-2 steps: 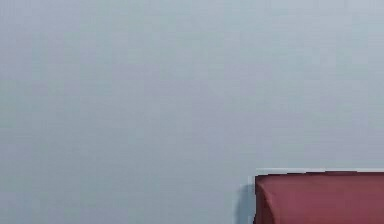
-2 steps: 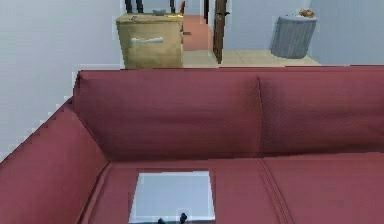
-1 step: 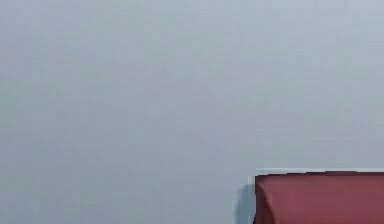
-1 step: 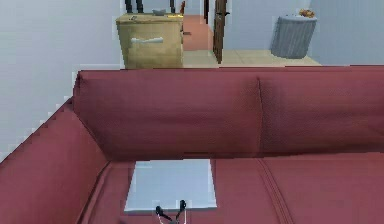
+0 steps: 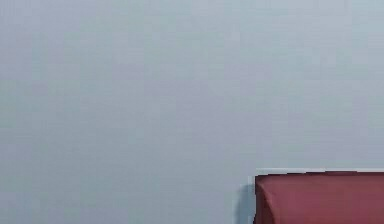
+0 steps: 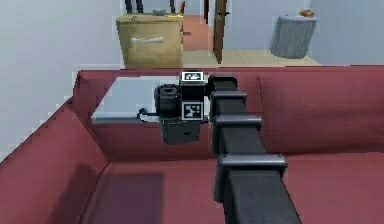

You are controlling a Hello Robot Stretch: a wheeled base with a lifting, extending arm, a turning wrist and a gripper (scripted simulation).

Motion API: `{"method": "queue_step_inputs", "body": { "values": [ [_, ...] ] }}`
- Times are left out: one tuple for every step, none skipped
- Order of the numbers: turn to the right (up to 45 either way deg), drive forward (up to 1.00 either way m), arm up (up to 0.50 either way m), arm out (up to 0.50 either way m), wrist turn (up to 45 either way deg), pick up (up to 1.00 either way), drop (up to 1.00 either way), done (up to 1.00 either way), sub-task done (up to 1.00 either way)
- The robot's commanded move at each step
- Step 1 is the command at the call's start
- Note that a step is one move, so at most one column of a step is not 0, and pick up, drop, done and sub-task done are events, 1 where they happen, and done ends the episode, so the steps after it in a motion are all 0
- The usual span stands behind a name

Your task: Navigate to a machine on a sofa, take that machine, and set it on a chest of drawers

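Hand [image 6: 148, 113]: at the far end of the arm [image 6: 243, 150], in the sofa's back corner on the arm side view's left. Just left of it is a flat pale-grey slab [image 6: 128, 98], seen against the backrest. Cannot tell whether the slab rests on the sofa [image 6: 320, 110] or hangs from the hand, so cannot tell whether the hand is grasping anything. Whether the slab is the machine cannot be confirmed.

Edges and room: backrest ridge runs across the whole arm side view, and the sofa's side slopes down at the left. Behind the ridge is a strip of floor [image 6: 235, 58], running toward a dark door [image 6: 218, 22]. In the forward view a pale wall [image 5: 150, 100] spans the frame, with a sofa corner [image 5: 320, 198] at lower right.

Counts: one sofa, one slab, one tan chest [image 6: 150, 42], one grey bin [image 6: 293, 38], one door, two white tags [image 6: 188, 112] on the arm.

Containers: the bin has something brownish at its top, unidentifiable. Small dark items sit on the chest, too small to name.
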Motion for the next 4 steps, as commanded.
{"method": "queue_step_inputs", "body": {
  "values": [
    [0.0, 0.0, 0.0, 0.0, -45.0, 0.0, 0.0, 0.0, 0.0],
    [0.0, 0.0, 0.0, 0.0, -45.0, 0.0, 0.0, 0.0, 0.0],
    [0.0, 0.0, 0.0, 0.0, -24.0, 0.0, 0.0, 0.0, 0.0],
    [0.0, 0.0, 0.0, -0.16, 0.0, 0.0, 0.0, 0.0, 0.0]
  ]
}}
